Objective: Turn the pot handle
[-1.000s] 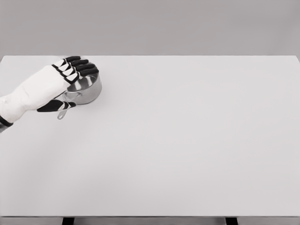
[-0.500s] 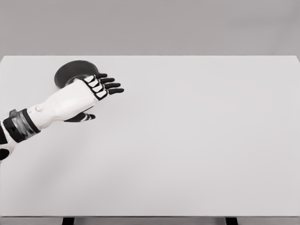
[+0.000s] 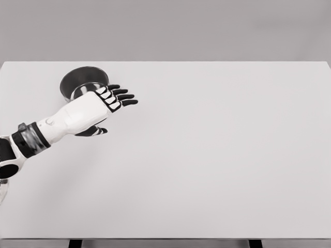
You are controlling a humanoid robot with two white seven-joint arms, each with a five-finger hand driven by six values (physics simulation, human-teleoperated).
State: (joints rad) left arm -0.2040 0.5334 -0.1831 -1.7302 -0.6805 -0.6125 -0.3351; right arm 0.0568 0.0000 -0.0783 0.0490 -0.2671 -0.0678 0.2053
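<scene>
Head view: my left hand point(image 3: 95, 108) is released — fingers point(image 3: 123, 96) extended and spread, grasping nothing. The pot point(image 3: 83, 82) stands just behind the hand, toward the far edge of the worktop point(image 3: 217, 155) near its far-left corner; my knuckles overlap its near rim, so contact cannot be determined. Pot interior — dark, contents not discernible. Its handle is not visible.

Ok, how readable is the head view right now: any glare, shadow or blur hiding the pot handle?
Head view: sharp, evenly lit, no blur. The shiny round metal pot shows bright reflections on its inner wall. The white left hand with black fingers casts only a faint shadow and covers the pot's near side; no handle visible.
</scene>
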